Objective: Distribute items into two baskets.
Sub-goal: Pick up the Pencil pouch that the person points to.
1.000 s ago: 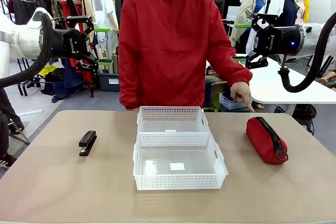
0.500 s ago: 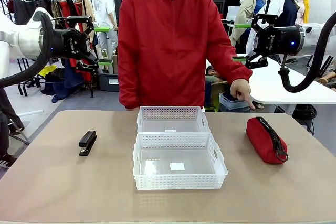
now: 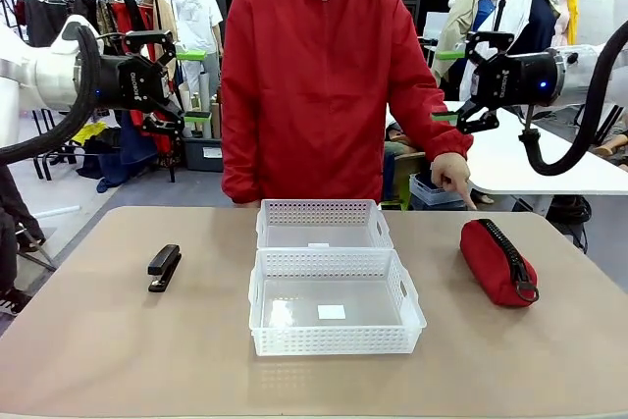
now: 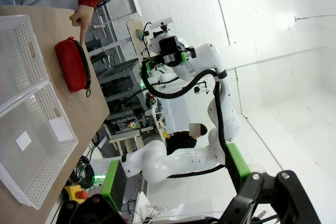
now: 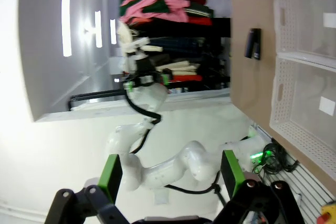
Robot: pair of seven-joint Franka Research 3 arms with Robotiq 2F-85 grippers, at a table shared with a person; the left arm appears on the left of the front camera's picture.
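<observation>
Two white lattice baskets stand mid-table, the smaller far basket [image 3: 324, 211] touching the larger near basket [image 3: 334, 340]. A black stapler [image 3: 164, 267] lies left of them. A red pouch [image 3: 497, 260] with a black zipper lies to their right, and a person's hand [image 3: 453, 176] points down just behind it. My left gripper [image 3: 162, 80] hangs open, high above the table's left side. My right gripper [image 3: 469, 80] is open and high on the right. The left wrist view shows my left gripper [image 4: 176, 182] empty, with the pouch [image 4: 73, 64] and baskets [image 4: 58, 166] far off. My right gripper [image 5: 170, 177] is empty, the stapler [image 5: 253, 43] distant.
The person in a red jacket [image 3: 324, 85] stands at the far edge behind the baskets. A clothes rack [image 3: 88, 7] and a white table [image 3: 530, 164] lie beyond the tabletop. Bare tabletop [image 3: 118, 350] stretches in front of the stapler and the pouch.
My right gripper has edged slightly down. The person has shifted a little but still points beside the pouch. The items and baskets have not moved.
</observation>
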